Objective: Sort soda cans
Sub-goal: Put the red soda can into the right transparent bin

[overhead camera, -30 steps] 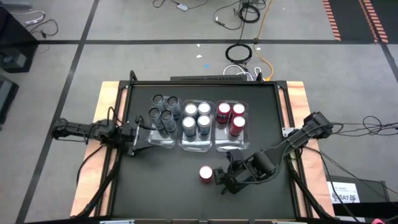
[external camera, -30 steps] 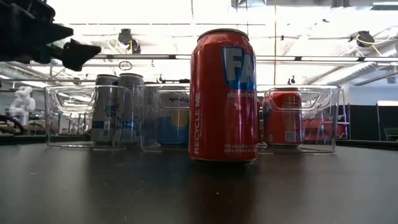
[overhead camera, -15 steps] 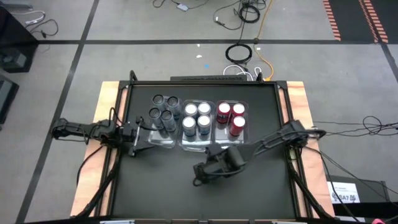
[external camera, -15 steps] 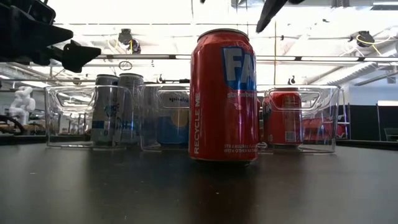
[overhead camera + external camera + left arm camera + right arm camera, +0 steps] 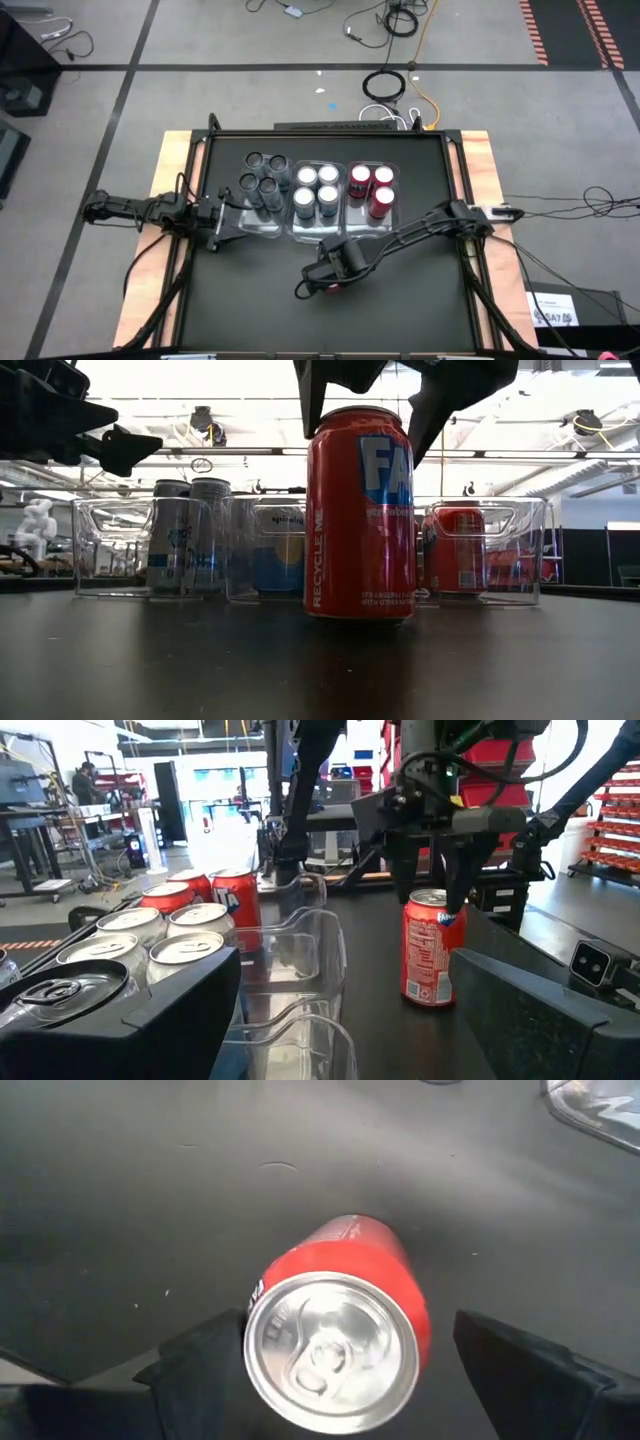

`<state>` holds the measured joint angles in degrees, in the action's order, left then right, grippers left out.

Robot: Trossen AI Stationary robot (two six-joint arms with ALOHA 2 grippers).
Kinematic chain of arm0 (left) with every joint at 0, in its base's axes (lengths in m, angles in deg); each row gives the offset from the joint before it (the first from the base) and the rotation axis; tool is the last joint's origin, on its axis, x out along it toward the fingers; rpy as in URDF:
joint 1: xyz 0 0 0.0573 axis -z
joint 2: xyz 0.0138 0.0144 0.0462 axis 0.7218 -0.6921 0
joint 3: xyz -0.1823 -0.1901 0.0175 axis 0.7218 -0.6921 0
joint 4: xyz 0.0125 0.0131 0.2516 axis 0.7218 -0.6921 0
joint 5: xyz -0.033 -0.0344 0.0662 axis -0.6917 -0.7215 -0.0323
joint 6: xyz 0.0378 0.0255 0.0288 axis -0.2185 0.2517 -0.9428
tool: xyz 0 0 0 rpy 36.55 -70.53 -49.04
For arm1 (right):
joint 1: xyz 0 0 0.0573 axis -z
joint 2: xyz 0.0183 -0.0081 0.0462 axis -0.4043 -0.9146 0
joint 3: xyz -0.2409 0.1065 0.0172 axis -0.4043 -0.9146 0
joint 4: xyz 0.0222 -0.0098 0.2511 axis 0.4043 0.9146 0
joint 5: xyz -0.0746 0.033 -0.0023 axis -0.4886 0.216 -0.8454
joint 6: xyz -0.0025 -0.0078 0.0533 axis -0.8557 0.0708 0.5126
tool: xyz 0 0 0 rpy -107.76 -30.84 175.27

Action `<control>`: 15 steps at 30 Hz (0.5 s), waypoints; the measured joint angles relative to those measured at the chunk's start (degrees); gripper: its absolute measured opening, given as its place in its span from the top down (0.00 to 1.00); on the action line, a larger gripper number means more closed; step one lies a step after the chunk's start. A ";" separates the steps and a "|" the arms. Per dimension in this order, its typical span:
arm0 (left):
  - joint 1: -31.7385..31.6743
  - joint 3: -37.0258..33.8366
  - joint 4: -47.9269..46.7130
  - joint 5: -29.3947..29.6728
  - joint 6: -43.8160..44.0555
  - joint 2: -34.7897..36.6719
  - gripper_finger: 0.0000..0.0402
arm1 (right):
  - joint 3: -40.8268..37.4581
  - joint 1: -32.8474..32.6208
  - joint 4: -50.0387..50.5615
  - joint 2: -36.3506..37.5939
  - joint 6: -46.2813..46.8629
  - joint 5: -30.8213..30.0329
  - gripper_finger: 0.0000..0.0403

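Observation:
One red soda can [image 5: 360, 510] stands upright on the black table, in front of the bins. My right gripper [image 5: 375, 395] hangs open over it, pointing almost straight down. Its fingers [image 5: 200, 1365] stand on either side of the can's silvery top [image 5: 333, 1352]; I cannot tell whether they touch it. In the high view the arm hides most of this can [image 5: 330, 285]. The other soda cans stand in three clear bins: dark grey [image 5: 262, 178], blue-silver [image 5: 315, 190] and red [image 5: 372, 188]. My left gripper [image 5: 224, 224] waits open at the table's left, level.
The three clear bins [image 5: 300, 550] stand side by side across the middle of the table, behind the lone can. Bare black tabletop [image 5: 260, 300] lies in front of the bins to the near edge. Wooden strips [image 5: 170, 170] border the table left and right.
My right gripper has swung toward the table's left and come down, from beside the lone red can to right over it. Its open fingers now reach down to the can's top. The can has stayed where it was.

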<state>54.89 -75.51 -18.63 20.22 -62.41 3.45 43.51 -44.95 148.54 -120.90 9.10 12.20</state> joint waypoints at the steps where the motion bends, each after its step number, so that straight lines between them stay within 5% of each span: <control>1: 0.00 0.00 -0.01 0.00 0.00 0.00 0.09 | 0.00 0.02 -0.15 -0.23 -0.03 0.02 0.14; 15: 0.00 -0.04 -0.02 0.04 0.00 -0.02 0.09 | 0.00 0.16 -0.40 -6.63 -2.75 4.69 0.14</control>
<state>54.89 -75.55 -18.65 20.27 -62.41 3.43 43.51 -44.79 148.14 -127.54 6.35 16.88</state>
